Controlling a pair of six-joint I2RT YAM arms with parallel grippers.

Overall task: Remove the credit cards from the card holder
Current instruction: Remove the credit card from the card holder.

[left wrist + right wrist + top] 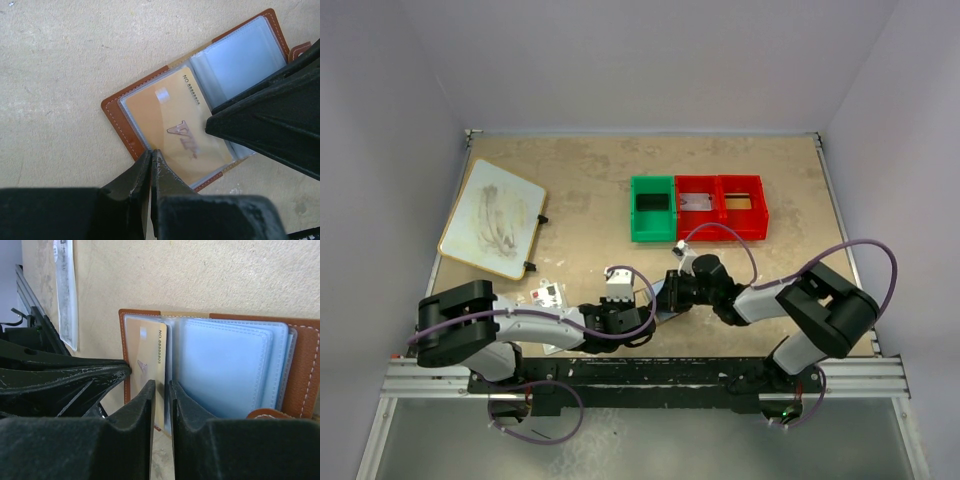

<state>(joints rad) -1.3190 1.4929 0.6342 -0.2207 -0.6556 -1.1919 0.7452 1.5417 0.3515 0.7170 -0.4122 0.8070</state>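
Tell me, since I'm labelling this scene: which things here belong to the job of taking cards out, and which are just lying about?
Part of the job: card holder, golden card, left gripper, right gripper.
Lying about: green bin, red bins, white board, speckled packet.

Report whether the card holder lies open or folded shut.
Open: the card holder lies spread on the table, pockets exposed, gold card showing.

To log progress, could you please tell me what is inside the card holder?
A golden tan card sits in a clear pocket of the card holder; the bluish pockets show nothing. The right pincer hides part.
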